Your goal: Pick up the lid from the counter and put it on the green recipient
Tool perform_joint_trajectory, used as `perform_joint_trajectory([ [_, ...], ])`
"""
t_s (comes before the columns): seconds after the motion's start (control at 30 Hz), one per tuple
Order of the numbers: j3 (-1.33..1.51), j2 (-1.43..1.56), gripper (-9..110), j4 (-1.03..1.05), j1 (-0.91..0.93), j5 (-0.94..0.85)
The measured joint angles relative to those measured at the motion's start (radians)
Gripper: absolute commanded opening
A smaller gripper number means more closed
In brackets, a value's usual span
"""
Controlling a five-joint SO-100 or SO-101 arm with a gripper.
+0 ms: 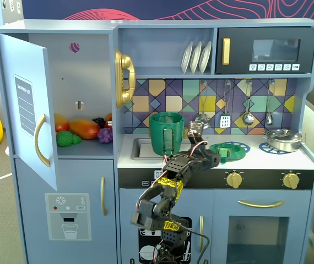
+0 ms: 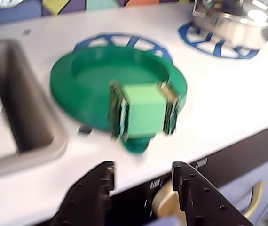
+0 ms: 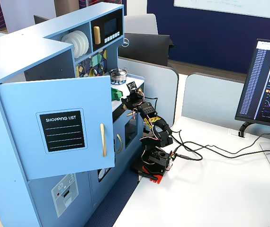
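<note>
The lid (image 2: pixel 91 77) is a flat round green disc with a light-green raised tab (image 2: pixel 145 110). It lies on the white counter over a blue burner print, right of the sink; in a fixed view it sits at the counter's middle (image 1: pixel 232 149). My gripper (image 2: pixel 142 167) is open and empty, with both black fingers just short of the lid's tab, over the counter's front edge. It also shows in a fixed view (image 1: pixel 214 158). The green recipient (image 1: pixel 166 133) is a tall dark-green pot with a side handle, standing at the sink, left of the lid and gripper.
A silver metal pot (image 1: pixel 283 139) stands on the right burner print, and shows at the top right of the wrist view (image 2: pixel 235 21). The grey sink (image 2: pixel 21 113) lies left of the lid. The fridge door (image 1: pixel 27 104) hangs open at the left. Yellow knobs (image 1: pixel 234 179) sit below the counter edge.
</note>
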Motion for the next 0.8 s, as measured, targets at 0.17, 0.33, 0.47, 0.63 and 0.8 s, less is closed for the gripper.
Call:
perform_joint_trajectory([
  [0.17, 0.063, -0.078, 37, -0.235, 0.011, 0.029],
  [0.33, 0.075, -0.189, 45, -0.42, 0.034, 0.064],
  [0.47, 0.063, -0.281, 46, -0.48, 0.051, 0.08],
  [0.63, 0.005, -0.38, 46, -0.502, 0.063, 0.083],
  [0.8, -0.052, -0.454, 45, -0.502, 0.063, 0.083],
])
